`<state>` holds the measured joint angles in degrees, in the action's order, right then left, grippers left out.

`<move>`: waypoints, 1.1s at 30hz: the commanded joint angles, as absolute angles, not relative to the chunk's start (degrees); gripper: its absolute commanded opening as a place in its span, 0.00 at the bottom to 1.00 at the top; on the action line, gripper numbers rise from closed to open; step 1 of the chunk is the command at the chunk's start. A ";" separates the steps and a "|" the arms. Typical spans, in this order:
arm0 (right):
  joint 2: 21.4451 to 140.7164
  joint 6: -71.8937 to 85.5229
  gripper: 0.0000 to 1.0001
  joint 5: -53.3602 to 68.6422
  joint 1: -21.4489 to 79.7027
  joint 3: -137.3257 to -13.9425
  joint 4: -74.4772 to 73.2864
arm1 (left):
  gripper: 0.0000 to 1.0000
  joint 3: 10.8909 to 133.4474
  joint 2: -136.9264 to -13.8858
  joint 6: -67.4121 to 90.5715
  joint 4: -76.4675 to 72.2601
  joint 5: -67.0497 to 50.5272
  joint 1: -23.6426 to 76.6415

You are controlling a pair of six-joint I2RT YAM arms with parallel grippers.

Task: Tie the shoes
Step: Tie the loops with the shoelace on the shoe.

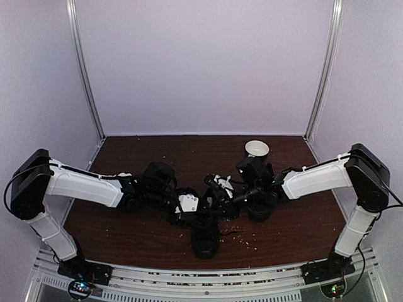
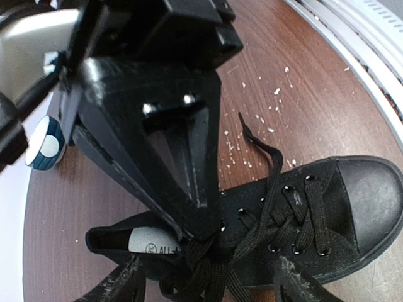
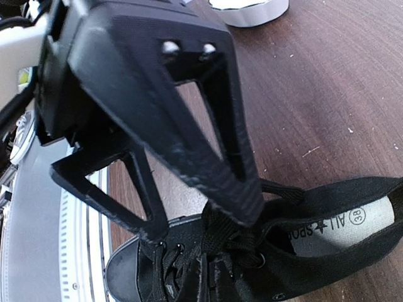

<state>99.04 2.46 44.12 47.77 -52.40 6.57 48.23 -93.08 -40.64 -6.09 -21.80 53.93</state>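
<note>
Shoe (image 1: 205, 238) and its laces (image 2: 277, 214) lay at the middle of the brown bench (image 1: 113, 233), near the front edge, with the toe cap pointing toward my bases and the open heel end toward the back wall. On the left, my left arm stretched low across the bench. My left claw (image 2: 206, 284) hung over the laced part of the shoe with its fingers (image 2: 119, 283) spread wide, one to each side of the bunched laces, gripping nothing that I could see. One loose lace end trailed off the side of the shoe onto bare wood, among scattered white crumbs (image 2: 277, 91). A grey insole label (image 2: 146, 242) showed inside the heel opening. Just to the right, my right claw (image 2: 203, 228) reached in at a shallow slant over the shoe with its fingers pressed together and the tip buried in the laces beside the upper eyelets. Whether a strand was caught between them I could not tell. Farther right, a dark shape (image 1: 260, 211) sat under my right arm, too hidden to name. Behind it a white bowl (image 1: 257, 149) stood on the bench, well apart from the shoe.
</note>
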 commanded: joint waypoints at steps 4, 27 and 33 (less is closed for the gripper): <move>98.21 0.66 0.11 44.31 47.94 -53.70 4.57 | 0.71 48.87 -95.63 -42.65 -6.87 -18.79 54.58; 97.10 6.05 0.00 53.27 44.56 -53.49 10.31 | 0.60 51.46 -98.07 -38.21 -12.64 -17.85 54.92; 97.38 4.64 0.00 54.36 44.32 -54.17 7.83 | 0.59 51.84 -98.63 -38.05 -13.32 -17.84 54.87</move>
